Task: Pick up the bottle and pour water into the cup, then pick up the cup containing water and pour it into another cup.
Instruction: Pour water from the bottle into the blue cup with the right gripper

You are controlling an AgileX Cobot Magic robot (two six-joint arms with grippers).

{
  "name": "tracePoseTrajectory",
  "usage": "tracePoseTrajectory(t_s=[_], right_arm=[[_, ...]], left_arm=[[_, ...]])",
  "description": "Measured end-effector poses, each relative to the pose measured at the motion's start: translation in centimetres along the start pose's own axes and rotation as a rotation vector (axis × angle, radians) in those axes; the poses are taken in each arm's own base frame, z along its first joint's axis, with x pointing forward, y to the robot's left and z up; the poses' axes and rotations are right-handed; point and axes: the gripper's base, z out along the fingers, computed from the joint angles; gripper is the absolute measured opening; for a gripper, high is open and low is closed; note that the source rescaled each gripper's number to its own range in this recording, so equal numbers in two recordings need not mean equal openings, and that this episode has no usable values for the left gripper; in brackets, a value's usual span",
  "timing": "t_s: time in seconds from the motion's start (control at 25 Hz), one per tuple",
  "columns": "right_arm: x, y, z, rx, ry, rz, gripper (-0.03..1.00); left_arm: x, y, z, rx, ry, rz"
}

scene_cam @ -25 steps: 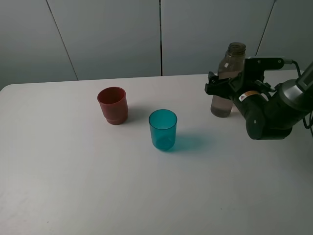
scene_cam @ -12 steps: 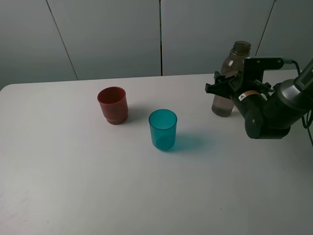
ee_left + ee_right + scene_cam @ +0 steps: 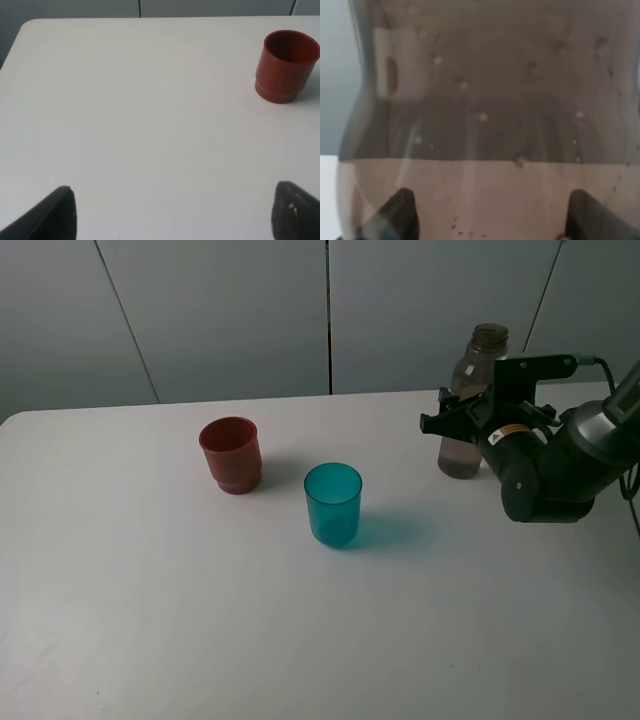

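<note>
Right pincer [image 3: 445, 418] at the bottle [image 3: 460, 450], upper right of the frame.
I see its fingers flank the upright bottle on the desk [image 3: 150, 620]; I cannot tell if they pinch it. My left pincer [image 3: 172, 215] is spread. The teal cup [image 3: 333, 504] stands centre, the red cup [image 3: 231, 454] to its upper left.

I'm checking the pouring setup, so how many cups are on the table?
2. A red-brown cup sits toward the back left; a teal cup stands nearer the front, to its right. None looks hidden.
</note>
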Motion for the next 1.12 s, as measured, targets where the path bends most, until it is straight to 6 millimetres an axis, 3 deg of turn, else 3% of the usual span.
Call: tracePoseTrajectory(t_s=[0.24, 0.52, 0.68, 1.12], right_arm=[[-2.6, 0.1, -0.7, -0.026, 0.03, -0.194, 0.02], [-5.3, 0.5, -3.9, -0.104, 0.001, -0.466, 0.02], [-5.1, 2.0, -5.5, -0.171, 0.011, -0.612, 0.02], [-3.8, 5.8, -7.4, -0.296, 0.062, -0.92, 0.02]], left_arm=[[0.0, 0.0, 0.0, 0.0, 0.0, 0.0], [0.0, 0.0, 0.0, 0.0, 0.0, 0.0], [0.0, 0.0, 0.0, 0.0, 0.0, 0.0], [0.0, 0.0, 0.0, 0.0, 0.0, 0.0]])
